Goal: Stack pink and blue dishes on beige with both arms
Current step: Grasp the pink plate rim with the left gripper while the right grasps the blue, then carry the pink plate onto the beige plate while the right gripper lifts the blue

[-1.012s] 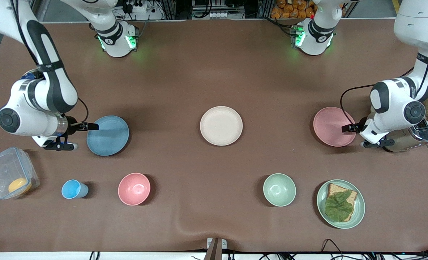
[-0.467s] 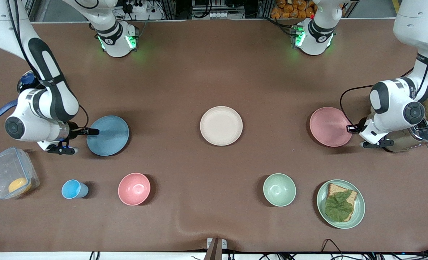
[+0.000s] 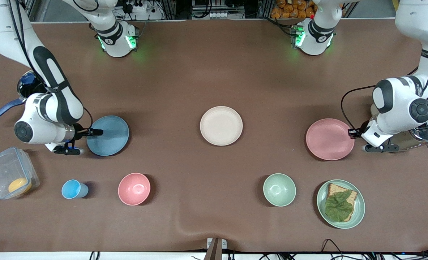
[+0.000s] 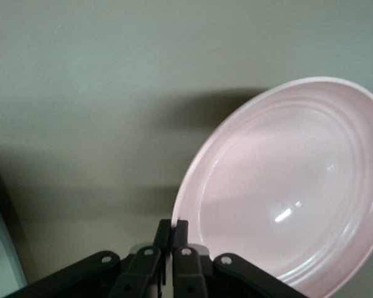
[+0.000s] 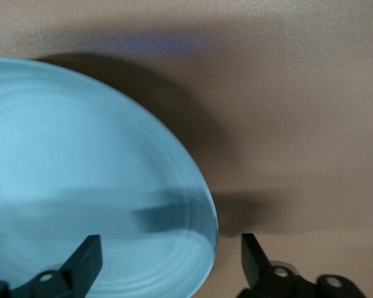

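While the beige plate (image 3: 221,125) lay bare at the middle of the counter (image 3: 214,72), neither coloured plate had yet reached it, so the stack itself had not been begun. The left tool (image 3: 351,132) was pinched shut on the rim of the pink plate (image 3: 329,139); the left wrist view showed its fingers (image 4: 179,231) closed on the rim of this plate (image 4: 286,186), with a shadow beneath, so the plate appeared to be raised off the counter at the left arm's end. The right tool (image 3: 96,132) stood at the rim of the blue plate (image 3: 108,135), which seemed to rest flat on the counter toward the right arm's end; in the right wrist view its fingers (image 5: 81,264) were spread wide on either side of the rim of that plate (image 5: 81,186), not yet closed.

By this reading, one grasp was made and one was about to be made. Left to do: closing on the blue plate, carrying both to the centre, and setting one after the other on the beige plate. A toaster (image 3: 427,133) stood beside the left tool; a pink bowl (image 3: 134,189) and blue cup (image 3: 74,189) lay nearer the front camera, untouched.
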Motion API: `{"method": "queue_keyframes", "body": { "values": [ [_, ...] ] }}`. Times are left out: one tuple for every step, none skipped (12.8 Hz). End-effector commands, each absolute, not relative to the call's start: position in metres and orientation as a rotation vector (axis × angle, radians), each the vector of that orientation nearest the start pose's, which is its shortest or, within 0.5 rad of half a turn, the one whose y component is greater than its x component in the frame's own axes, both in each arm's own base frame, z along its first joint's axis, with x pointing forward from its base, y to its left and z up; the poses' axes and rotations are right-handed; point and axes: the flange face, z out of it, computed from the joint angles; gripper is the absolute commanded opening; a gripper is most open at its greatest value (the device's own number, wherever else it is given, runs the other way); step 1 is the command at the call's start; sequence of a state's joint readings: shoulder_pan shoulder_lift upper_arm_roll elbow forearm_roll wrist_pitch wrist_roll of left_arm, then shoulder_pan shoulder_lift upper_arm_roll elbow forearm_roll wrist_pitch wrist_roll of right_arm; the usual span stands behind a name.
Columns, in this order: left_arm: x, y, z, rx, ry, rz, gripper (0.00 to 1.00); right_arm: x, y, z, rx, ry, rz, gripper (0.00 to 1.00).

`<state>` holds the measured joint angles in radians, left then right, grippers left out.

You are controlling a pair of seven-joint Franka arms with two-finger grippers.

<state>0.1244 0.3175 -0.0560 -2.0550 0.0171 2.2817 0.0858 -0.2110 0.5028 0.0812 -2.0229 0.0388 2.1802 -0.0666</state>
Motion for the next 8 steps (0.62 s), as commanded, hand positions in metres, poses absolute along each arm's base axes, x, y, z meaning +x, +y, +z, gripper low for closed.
{"method": "queue_keyframes", "body": {
  "values": [
    [0.607, -0.009, 0.352, -3.156, 0.009, 0.204, 0.0, 0.559, -0.073, 0.172, -2.954, 0.184, 0.497, 0.04],
    [0.61, -0.042, 0.375, -3.146, -0.062, 0.241, 0.0, 0.559, -0.075, 0.17, -2.932, 0.213, 0.497, 0.0],
    [0.612, -0.071, 0.398, -3.143, -0.112, 0.248, 0.0, 0.557, -0.076, 0.167, -2.927, 0.221, 0.505, 0.0],
    [0.616, -0.096, 0.414, -3.154, -0.135, 0.232, 0.0, 0.557, -0.076, 0.166, -2.926, 0.222, 0.507, 0.0],
    [0.614, -0.128, 0.423, -3.169, -0.162, 0.214, 0.0, 0.557, -0.076, 0.165, -2.925, 0.222, 0.509, 0.0],
    [0.609, -0.161, 0.42, -3.164, -0.217, 0.225, 0.0, 0.557, -0.076, 0.166, -2.926, 0.21, 0.506, 0.0],
    [0.604, -0.184, 0.413, -3.149, -0.275, 0.237, 0.0, 0.557, -0.078, 0.166, -2.923, 0.201, 0.504, 0.0],
    [0.599, -0.211, 0.409, -3.153, -0.282, 0.242, 0.0, 0.557, -0.079, 0.167, -2.922, 0.194, 0.5, 0.0]
  ]
}}
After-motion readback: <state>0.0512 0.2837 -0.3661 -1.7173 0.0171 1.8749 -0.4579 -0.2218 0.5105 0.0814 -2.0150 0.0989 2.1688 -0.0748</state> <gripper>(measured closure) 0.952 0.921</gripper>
